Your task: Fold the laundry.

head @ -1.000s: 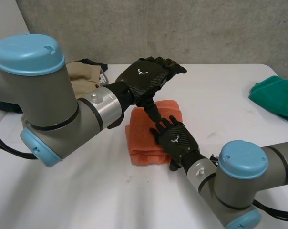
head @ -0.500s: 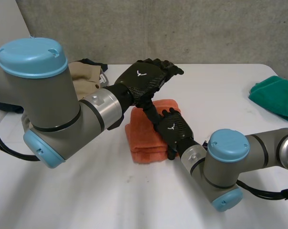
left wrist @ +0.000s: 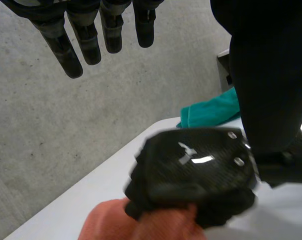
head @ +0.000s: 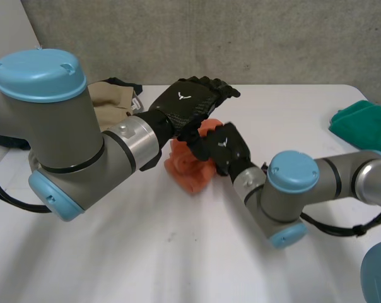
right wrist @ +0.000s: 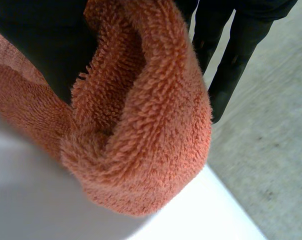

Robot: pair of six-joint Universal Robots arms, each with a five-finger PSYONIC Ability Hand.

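- Lying on the white table [head: 146, 252], off to the left of the orange towel [head: 189, 169] and behind it, a beige garment [head: 110, 101] is half hidden by the left arm. Something dark [head: 124, 82] peeks out behind it, too little of it showing to name.
- The left hand [head: 185, 104] hangs over the towel, released, its fingers straight and reaching past the towel's far side. Whether its thumb touches the towel I cannot tell.
- The towel sits at the table's middle, bunched into a lump, with much of its top covered by the two hands. Its long axis is hard to read. The lump seems to slant from near-left to far-right, with one thick fold pulled up.
- The right hand [head: 223, 148] comes onto the towel from its right side and is grasping that raised fold, fingers curled over it.
- Well to the right of the towel, a green cloth [head: 362, 126] lies near the table's edge, cut off at the side.
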